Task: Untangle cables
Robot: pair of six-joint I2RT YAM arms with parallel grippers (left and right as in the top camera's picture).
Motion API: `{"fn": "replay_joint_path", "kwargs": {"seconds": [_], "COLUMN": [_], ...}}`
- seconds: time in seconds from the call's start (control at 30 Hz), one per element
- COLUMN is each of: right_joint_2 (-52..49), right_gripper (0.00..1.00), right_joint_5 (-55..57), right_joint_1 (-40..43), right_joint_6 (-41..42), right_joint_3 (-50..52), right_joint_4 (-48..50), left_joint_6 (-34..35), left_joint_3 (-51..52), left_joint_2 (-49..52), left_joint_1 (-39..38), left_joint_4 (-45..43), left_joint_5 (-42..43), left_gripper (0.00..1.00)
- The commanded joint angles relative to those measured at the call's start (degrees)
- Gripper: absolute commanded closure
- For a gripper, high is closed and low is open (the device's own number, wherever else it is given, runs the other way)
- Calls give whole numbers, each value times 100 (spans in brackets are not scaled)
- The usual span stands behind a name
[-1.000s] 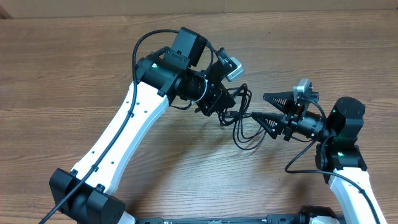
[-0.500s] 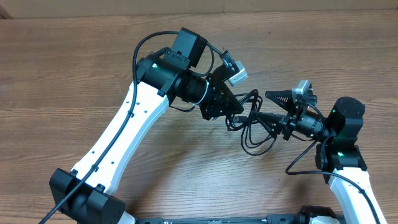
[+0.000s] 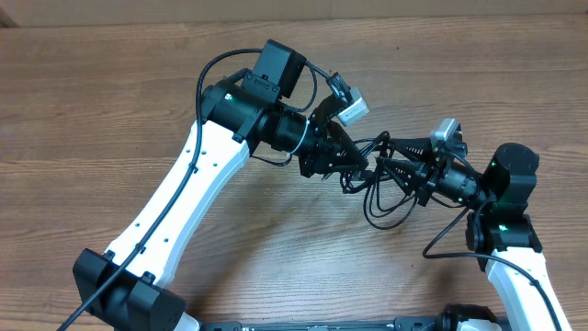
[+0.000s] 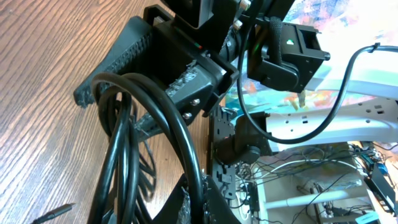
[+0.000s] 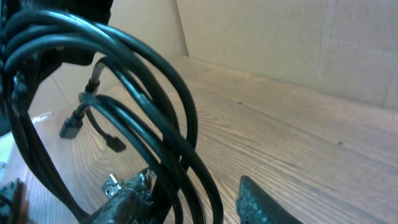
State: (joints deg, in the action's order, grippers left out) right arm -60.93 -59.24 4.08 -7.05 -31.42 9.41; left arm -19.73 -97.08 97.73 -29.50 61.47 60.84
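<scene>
The cables (image 3: pixel 380 195) are thin, glossy black cords bunched into several overlapping loops, held off the wooden desk (image 3: pixel 110 101) right of its middle, between the two pincers. The left pincer (image 3: pixel 358 165) is clenched on the bundle, the cords (image 4: pixel 176 134) running down between its ribbed pads. The right pincer (image 3: pixel 386 156) is partly open, with the loops (image 5: pixel 155 81) lying against one finger and the other finger apart from them. In the right wrist view, short ends hang below with small dark plugs (image 5: pixel 70 128) and one silvery tip (image 5: pixel 111 185)
</scene>
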Motion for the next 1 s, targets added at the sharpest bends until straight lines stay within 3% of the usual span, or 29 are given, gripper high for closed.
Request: {"fn": "replay_joint_path", "kwargs": {"seconds": [0.0,0.37,0.43,0.5,0.53,0.83,0.97], "right_joint_2": [2,2,2,2,2,2,2], "right_gripper": [64,89,85,45,44,44,64], "right_joint_5": [31,26,26,26,26,26,28], "right_joint_1": [13,13,13,13,13,13,13], "right_joint_6": [-33,-33,-33,-31,-31,-31,-33], "right_joint_3": [-81,-81,-81,-81,-81,-81,-81], "right_joint_4": [28,-83,-83,-81,-76,339,468], "left_joint_6": [-127,-39,-39,-39,-39,223,350], "left_joint_3": [-142,-142,-142,-144,-142,-142,-142], "left_joint_2": [-164,-164,-164,-162,-164,-164,-162], "left_joint_1": [17,17,17,15,17,-13,-146], "left_joint_4": [-33,-44,-42,-42,-42,-39,-72], "left_joint_5": [317,22,24,24,24,39,70], "left_gripper": [96,96,96,96,96,96,96]}}
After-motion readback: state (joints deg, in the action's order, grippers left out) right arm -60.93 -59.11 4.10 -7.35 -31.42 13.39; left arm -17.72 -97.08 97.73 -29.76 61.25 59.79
